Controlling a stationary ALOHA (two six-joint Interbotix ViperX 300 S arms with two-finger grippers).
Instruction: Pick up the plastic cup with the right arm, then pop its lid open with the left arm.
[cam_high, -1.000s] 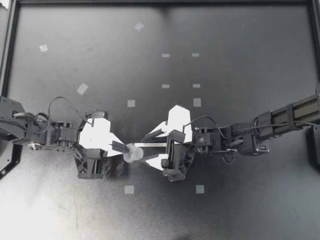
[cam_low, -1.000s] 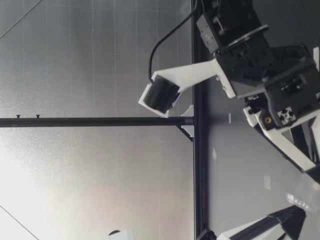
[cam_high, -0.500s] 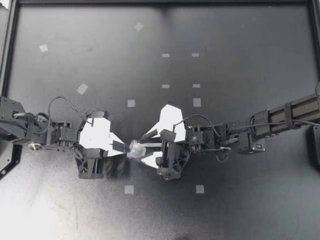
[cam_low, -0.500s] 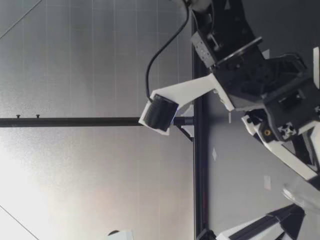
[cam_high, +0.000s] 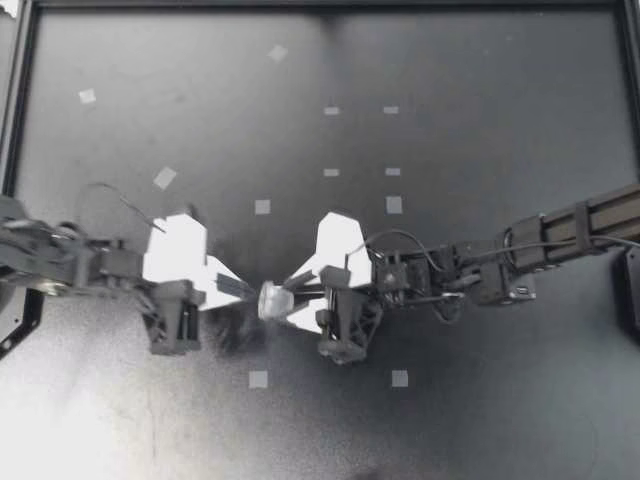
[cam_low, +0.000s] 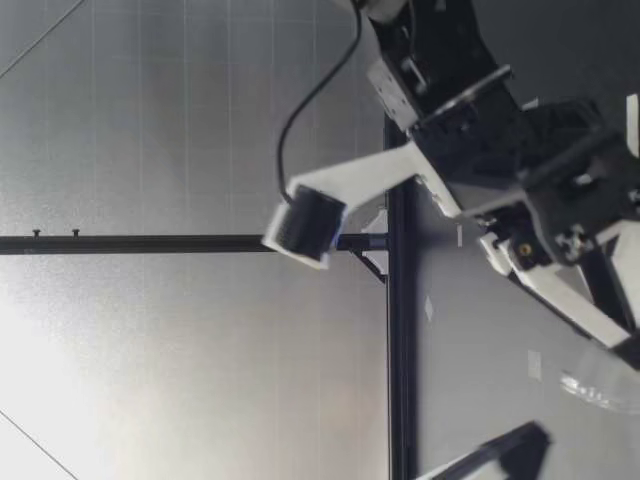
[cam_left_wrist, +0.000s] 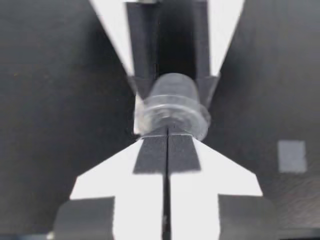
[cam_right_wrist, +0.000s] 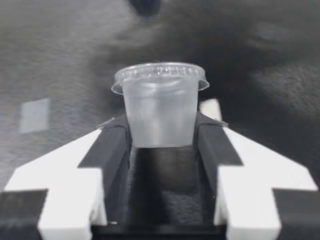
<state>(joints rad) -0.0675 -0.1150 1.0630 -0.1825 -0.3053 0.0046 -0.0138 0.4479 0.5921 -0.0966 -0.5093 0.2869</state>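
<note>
You're looking down at a dark table (cam_high: 500, 420) that is carrying small pale tape squares (cam_high: 258, 379) (all lying flat, well apart from one another), and a black frame (cam_high: 18, 120) is running round its edge.

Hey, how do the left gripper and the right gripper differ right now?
The right gripper has its fingers apart, shut on the sides of a clear lidded cup; the left gripper has its fingers pressed together. The right gripper carries the cup; the left gripper's tips only sit at its rim. Both have white fingers with black pads and face each other.
</note>
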